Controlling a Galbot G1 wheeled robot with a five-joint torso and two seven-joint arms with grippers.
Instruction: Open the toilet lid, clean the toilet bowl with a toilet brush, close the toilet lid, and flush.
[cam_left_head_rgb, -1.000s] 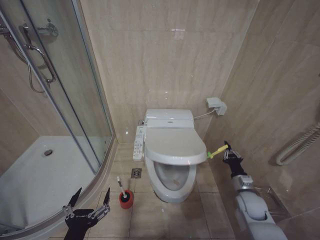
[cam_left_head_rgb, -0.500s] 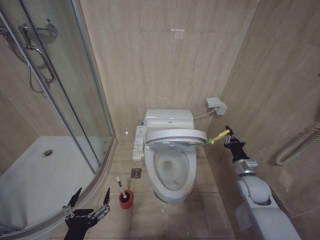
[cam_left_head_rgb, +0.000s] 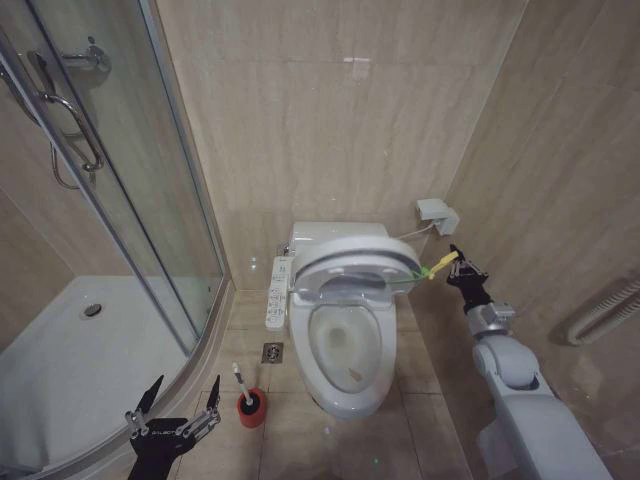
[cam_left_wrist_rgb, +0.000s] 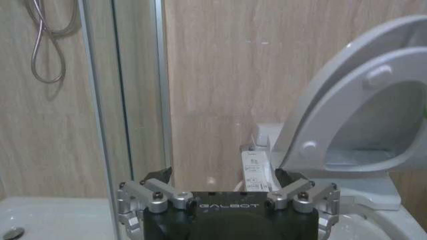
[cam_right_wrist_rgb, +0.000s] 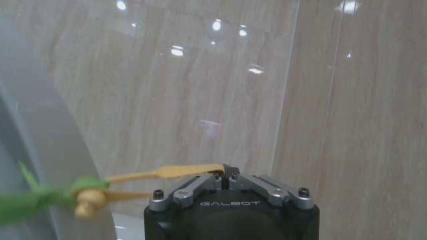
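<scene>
A curved glass shower enclosure (cam_left_head_rgb: 120, 200) with a white shower tray (cam_left_head_rgb: 60, 350) stood at nine o'clock, a small square metal floor drain (cam_left_head_rgb: 272, 352) lay near centre, and a white wall box (cam_left_head_rgb: 436, 214) hung at two o'clock.

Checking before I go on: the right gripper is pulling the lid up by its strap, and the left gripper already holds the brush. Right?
Not quite. The right gripper does pull the lid up by its strap, but the head view shows the left gripper open and empty, low by the shower; the brush stands in its red holder.

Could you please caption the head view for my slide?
Right claw pulls the strap, lid half raised; left claw open beside the brush.
</scene>
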